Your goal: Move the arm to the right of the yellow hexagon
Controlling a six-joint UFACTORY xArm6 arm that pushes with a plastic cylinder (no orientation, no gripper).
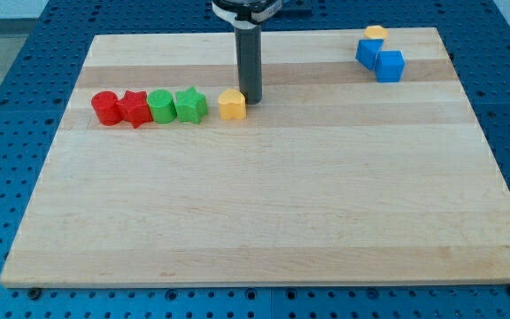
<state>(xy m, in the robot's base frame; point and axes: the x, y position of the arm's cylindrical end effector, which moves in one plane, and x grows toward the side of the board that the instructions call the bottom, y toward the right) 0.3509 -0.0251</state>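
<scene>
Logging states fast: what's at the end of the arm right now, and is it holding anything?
No claw: my tip holds nothing, just to the view's right of the yellow heart, close beside it.

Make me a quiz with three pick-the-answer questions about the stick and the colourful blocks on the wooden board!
1. Where is my tip?
A. Just at the view's right of the yellow heart
B. At the view's left of the red blocks
C. Among the blue blocks

2. How many blue blocks are there?
A. One
B. Two
C. Four

3. How do the red cylinder, red star, green cylinder and green star lie?
A. Stacked in a tower
B. Spread to the corners
C. In a row, side by side

Answers:
1. A, the rod ends right beside the heart's right side.
2. B, two blue blocks sit at the view's top right, with another yellow block behind them.
3. C, they line up along the board at the view's left.
</scene>
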